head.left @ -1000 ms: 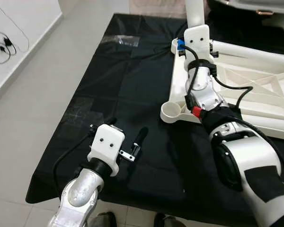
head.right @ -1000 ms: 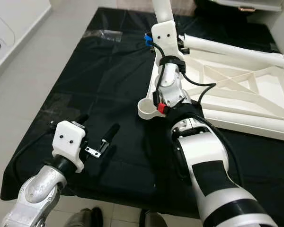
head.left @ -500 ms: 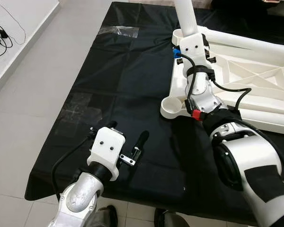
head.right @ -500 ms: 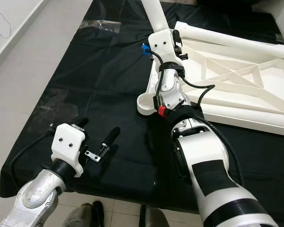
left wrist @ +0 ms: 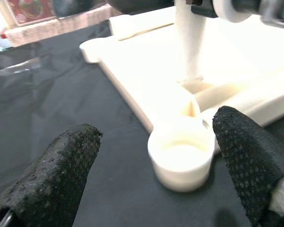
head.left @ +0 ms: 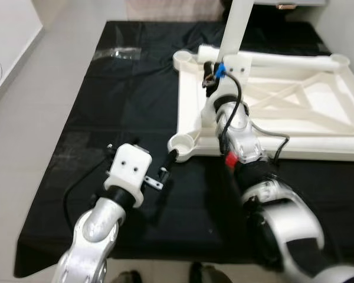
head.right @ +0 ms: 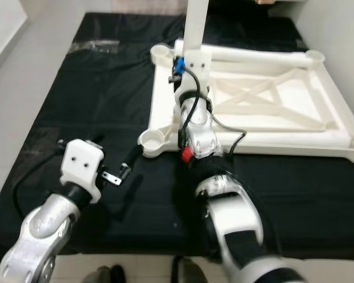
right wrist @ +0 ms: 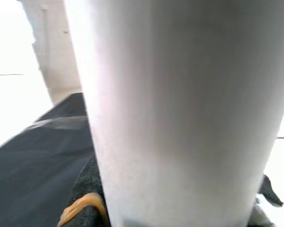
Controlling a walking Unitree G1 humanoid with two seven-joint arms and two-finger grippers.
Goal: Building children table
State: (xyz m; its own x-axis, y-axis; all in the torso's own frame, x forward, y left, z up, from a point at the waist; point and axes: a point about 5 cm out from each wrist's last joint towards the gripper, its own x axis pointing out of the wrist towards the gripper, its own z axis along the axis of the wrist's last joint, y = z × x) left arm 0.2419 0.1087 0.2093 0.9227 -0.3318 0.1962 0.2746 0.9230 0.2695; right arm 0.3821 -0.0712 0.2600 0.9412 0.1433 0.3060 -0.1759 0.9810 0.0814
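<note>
The white table top lies upside down on a black cloth, with round leg sockets at its corners. My right gripper is shut on a white table leg, which it holds upright over the frame's far left part, beside the far-left socket. I cannot tell whether the leg's foot touches the frame. In the right wrist view the leg is pressed close to the camera. My left gripper is open just in front of the near-left socket, which sits between its fingers in the left wrist view.
A clear plastic bag lies at the cloth's far left. Pale floor runs along the left side. The cloth's near edge is close to my body. Shoes show below it.
The head view has swung and now sees the whole frame. My left gripper has come closer to the near-left socket. The right gripper still holds the leg, now more upright.
</note>
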